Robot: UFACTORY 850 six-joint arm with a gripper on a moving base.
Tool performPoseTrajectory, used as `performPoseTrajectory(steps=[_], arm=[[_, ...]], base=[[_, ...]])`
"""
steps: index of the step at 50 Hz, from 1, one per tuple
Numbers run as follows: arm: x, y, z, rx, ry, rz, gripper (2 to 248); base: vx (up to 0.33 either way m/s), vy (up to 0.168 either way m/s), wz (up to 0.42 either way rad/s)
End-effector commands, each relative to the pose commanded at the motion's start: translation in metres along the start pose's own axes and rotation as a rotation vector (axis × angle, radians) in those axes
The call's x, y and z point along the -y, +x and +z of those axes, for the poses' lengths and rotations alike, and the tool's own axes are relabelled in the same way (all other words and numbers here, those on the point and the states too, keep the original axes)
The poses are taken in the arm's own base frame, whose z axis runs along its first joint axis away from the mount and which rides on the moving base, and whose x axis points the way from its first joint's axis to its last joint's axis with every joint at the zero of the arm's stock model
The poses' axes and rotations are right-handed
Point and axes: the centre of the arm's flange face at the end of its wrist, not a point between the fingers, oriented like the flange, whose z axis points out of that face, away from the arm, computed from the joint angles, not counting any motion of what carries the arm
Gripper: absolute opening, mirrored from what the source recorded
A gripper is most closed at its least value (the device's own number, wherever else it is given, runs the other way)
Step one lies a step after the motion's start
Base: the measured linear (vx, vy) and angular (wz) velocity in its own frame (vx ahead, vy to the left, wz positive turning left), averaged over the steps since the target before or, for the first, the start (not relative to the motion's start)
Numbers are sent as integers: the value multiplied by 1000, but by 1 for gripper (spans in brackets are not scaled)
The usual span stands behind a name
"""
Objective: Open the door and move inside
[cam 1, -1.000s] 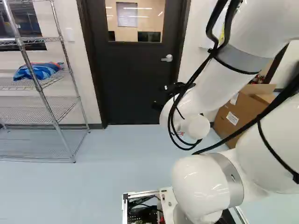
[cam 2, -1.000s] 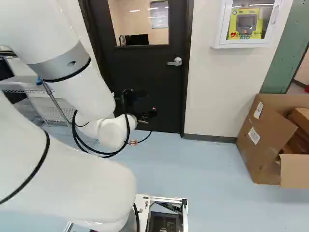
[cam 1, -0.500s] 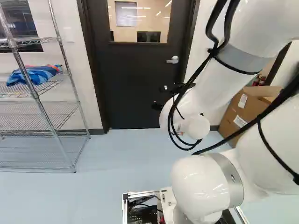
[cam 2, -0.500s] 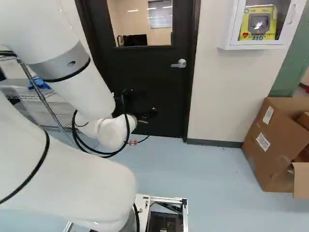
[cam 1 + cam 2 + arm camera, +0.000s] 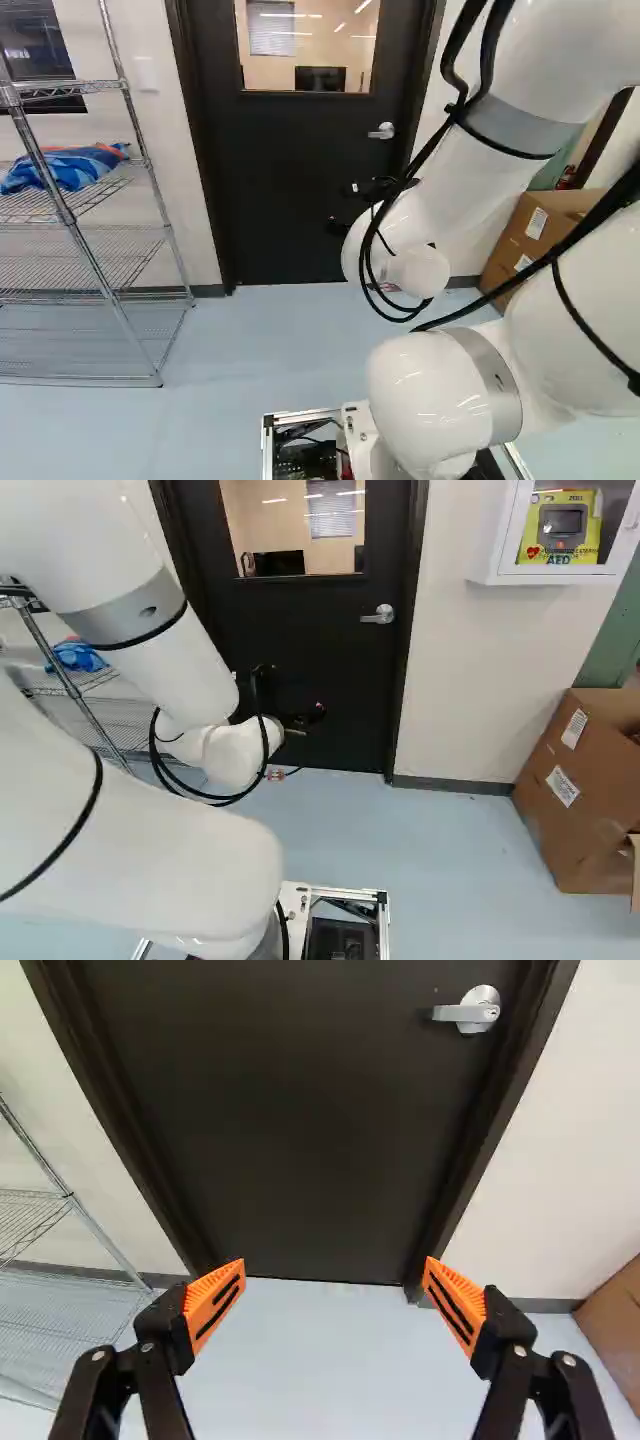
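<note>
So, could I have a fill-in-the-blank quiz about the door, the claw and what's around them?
The pads of the claw are coloured ____.
In the right base view, the cardboard box stands to the ____ of the door.
The door's window sits ____ its handle.
The bundle on the metal shelves is mostly ____.

Missing words: orange; right; above; blue.

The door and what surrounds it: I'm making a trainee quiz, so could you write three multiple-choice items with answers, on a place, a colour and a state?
1. In the right base view, where is the wall cabinet?
A) on the door
B) left of the door
C) right of the door

2. What colour are the gripper pads?
A) green
B) orange
C) blue

3. The door is:
A) shut
B) ajar
C) wide open

1 C: it hangs beyond the lever handle side.
2 B: both look orange in the wrist view.
3 A: it fills its frame.
</note>
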Motion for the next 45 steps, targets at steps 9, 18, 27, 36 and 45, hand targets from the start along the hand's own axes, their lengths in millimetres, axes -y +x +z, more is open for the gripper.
performPoseTrajectory(steps=[9, 18, 27, 36, 45], arm=[[0, 0, 0, 0, 0, 0, 247], [0, 0, 0, 0, 0, 0, 247], [0, 0, 0, 0, 0, 0, 247], [0, 0, 0, 0, 0, 0, 247], [0, 0, 0, 0, 0, 0, 247]], base=[[87, -12, -63], [109, -22, -129], [122, -35, -163], [129, -35, -183], [140, -10, -229]])
